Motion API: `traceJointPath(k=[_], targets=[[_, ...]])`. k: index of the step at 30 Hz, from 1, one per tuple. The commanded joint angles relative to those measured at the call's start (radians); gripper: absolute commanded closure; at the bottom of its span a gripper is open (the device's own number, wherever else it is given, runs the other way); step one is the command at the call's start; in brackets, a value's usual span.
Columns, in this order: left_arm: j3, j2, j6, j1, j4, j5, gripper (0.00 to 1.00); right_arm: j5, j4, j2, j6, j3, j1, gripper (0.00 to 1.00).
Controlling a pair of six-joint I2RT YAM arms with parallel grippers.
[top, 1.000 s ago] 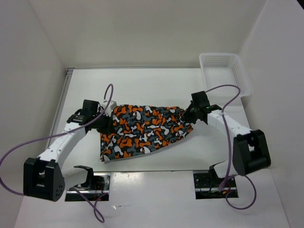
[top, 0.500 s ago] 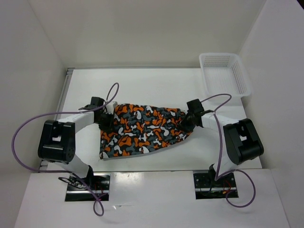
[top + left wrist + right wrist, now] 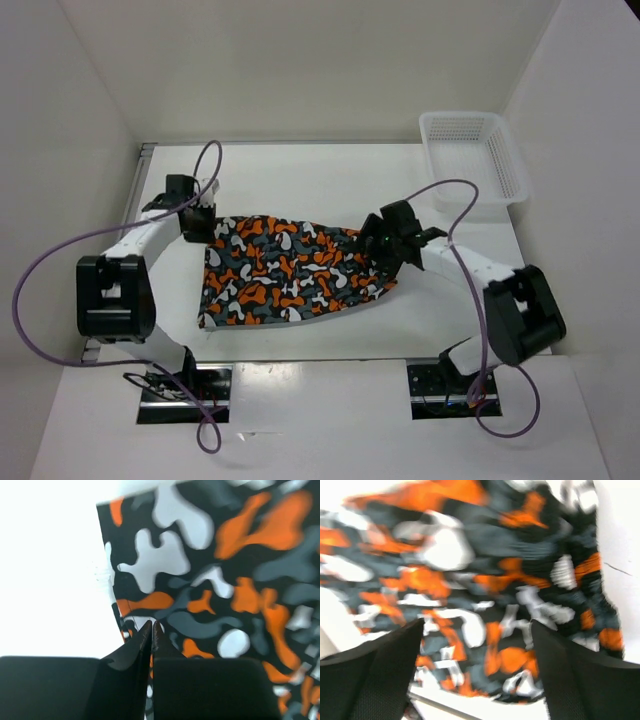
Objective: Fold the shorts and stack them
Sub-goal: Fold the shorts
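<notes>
The shorts [image 3: 290,270], printed in orange, grey, black and white blotches, lie spread flat on the white table [image 3: 300,180]. My left gripper [image 3: 203,226] sits at their far left corner. In the left wrist view its tips [image 3: 151,624] rest at the cloth's left edge [image 3: 225,580], jaws together; whether the hem is pinched I cannot tell. My right gripper [image 3: 384,243] hovers over the shorts' right end. In the right wrist view it [image 3: 477,625] stands wide open above the print [image 3: 470,580], holding nothing.
A white mesh basket [image 3: 470,117] stands at the far right corner of the table. White walls close in the left, back and right sides. Purple cables loop from both arms. The arm bases sit at the near edge.
The right gripper has opened and let go of the shorts' right end. Both grippers have shifted left, and the shorts slid left and settled flatter. The left jaws have stayed closed.
</notes>
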Motion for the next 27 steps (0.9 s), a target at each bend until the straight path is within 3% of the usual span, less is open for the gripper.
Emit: traceJointPath(k=[1, 7, 13, 18, 27], targets=[[0.055, -0.129, 0.023, -0.035, -0.066, 0.043, 0.90, 0.088, -0.048, -0.201, -0.030, 0.073, -0.028, 0.04], [-0.095, -0.210, 0.023, -0.177, -0.038, 0.199, 0.68, 0.060, -0.048, -0.360, -0.012, -0.076, -0.128, 0.00], [-0.244, -0.149, 0.023, -0.296, 0.075, 0.147, 0.70, 0.029, -0.120, -0.380, 0.025, -0.126, -0.177, 0.00], [-0.241, -0.068, 0.023, -0.296, 0.088, 0.066, 0.75, -0.092, -0.071, -0.357, 0.043, -0.202, -0.281, 0.08], [-0.230, 0.038, 0.023, -0.296, 0.128, 0.067, 0.76, -0.240, 0.081, -0.239, 0.063, -0.301, -0.310, 0.08]])
